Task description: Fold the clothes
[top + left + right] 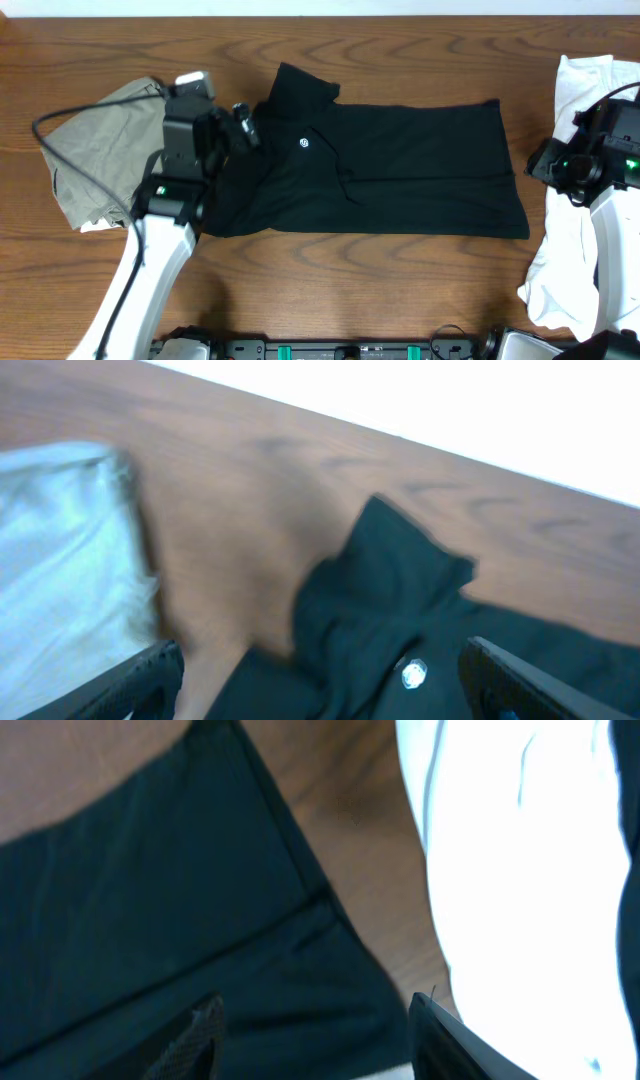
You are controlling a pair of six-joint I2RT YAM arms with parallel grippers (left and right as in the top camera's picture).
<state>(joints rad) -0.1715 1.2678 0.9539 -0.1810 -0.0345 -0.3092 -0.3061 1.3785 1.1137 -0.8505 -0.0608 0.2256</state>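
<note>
Wooden table from above, bare along the near edge. At the near right, a white garment in a loose heap, running on toward the far right. Across the middle, a black shirt lying flat and lengthwise, collar end to the left, hem to the right, already a long narrow band with one sleeve still sticking out near the left end; small white logo face up near the left end. Just off the shirt's right edge, the right gripper, fingers moderately parted above the hem corner, gripping nothing, white garment just beside. At the shirt's left end, the left gripper, fingers spread wide above the cloth near the logo, empty. Further left, an olive-grey garment, crumpled; its meeting with the shirt hidden by the arm. Farthest, the sleeve, jutting toward the far edge, slightly askew. Judged step: a pause between folds, far sleeve not yet folded in, both hands free, cloth at rest. Next move, probably: folding in that sleeve, then pinching the corners of one short end and carrying it over to the other to halve the length. Calls for a low, shallow pinch on a thin layered edge without dragging the layers beneath, matched height on both sides for a square fold, and staying clear of the white heap.
</note>
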